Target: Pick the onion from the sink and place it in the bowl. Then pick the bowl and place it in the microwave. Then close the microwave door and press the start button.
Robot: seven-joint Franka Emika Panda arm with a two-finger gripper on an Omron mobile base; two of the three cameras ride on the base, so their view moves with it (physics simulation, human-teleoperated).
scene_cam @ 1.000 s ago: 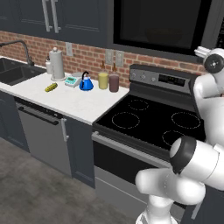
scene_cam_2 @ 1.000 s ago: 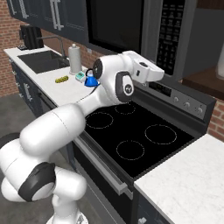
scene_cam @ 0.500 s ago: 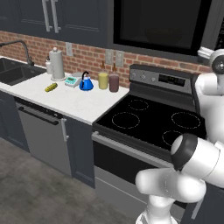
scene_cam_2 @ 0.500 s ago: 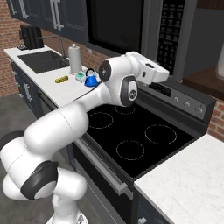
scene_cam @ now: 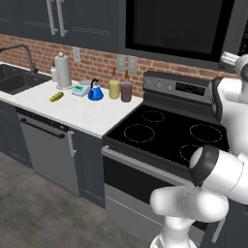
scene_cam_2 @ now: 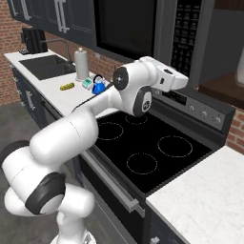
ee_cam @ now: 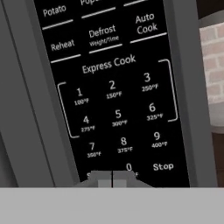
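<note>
Brick wall and dark cabinets framed the white tabletop (scene_cam: pixel 82 116) beside the black stove (scene_cam: pixel 169 135). From the right base camera, the black cabinet-mounted microwave (scene_cam_2: pixel 143 28) had its dark glass door (scene_cam_2: pixel 125 26) shut; the matte black sink (scene_cam_2: pixel 40 66) sat far left. Up close, the hand (ee_cam: pixel 112 178) was fully closed and empty, right against the keypad (ee_cam: pixel 118 113). Compared with a second ago, the arm had moved to the right.

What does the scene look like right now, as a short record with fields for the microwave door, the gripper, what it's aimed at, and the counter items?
microwave door: closed, dark glass
gripper: shut, holding nothing, tips together
aimed at: keypad of the microwave, low, beside the Stop key
start button: hidden behind the fingertips
counter: blue kettle, paper towel roll, two jars
sink: far left
</note>
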